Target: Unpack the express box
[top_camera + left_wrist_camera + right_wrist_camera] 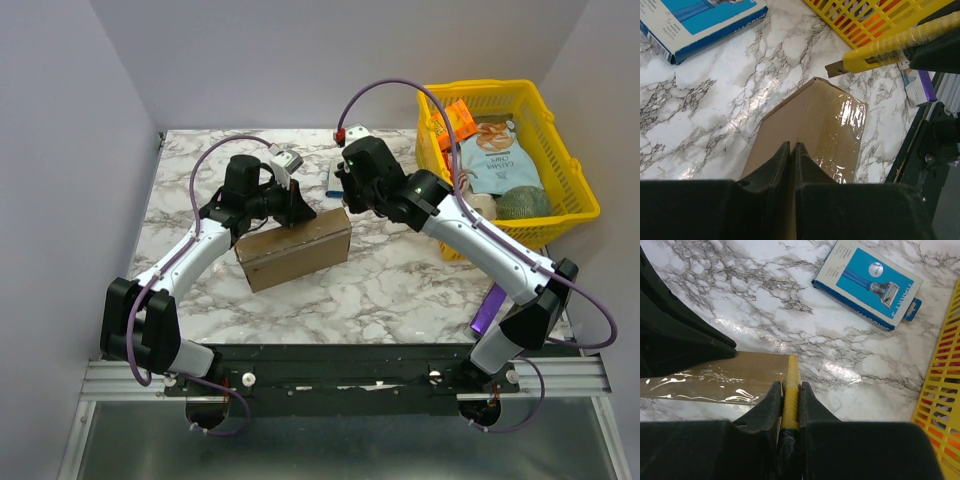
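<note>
The brown cardboard express box (293, 248) lies in the middle of the marble table, its seam under clear tape (840, 131). My left gripper (290, 213) is shut and empty, pressed down on the box's top near its middle. My right gripper (345, 195) is shut on a yellow utility knife (791, 390). The knife's blade tip (834, 70) hangs just over the box's right end (755, 367).
A blue box with a white label (868, 282) lies behind the express box. A yellow plastic basket (585, 190) with snack bags stands at the back right. A purple item (489, 308) lies by the right arm's base.
</note>
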`<action>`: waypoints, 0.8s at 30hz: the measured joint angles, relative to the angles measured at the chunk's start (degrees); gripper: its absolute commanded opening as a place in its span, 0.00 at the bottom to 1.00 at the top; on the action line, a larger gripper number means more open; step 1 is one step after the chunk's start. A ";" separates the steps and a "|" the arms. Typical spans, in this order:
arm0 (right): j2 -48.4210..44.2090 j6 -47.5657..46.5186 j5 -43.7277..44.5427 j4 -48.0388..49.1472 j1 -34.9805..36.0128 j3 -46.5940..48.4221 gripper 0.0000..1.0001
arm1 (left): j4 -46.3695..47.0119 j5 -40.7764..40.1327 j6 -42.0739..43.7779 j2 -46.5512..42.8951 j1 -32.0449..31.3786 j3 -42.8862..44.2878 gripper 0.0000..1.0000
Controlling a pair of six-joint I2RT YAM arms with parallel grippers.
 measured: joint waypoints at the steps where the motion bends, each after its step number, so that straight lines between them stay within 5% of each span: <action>1: 0.00 0.00 0.00 0.00 0.00 0.00 0.00 | 0.04 -0.02 0.00 0.00 0.00 0.00 0.13; 24: 0.20 -0.07 -0.24 0.00 0.02 -0.72 0.00 | 0.87 -0.39 -0.04 -0.22 -0.02 -0.44 0.12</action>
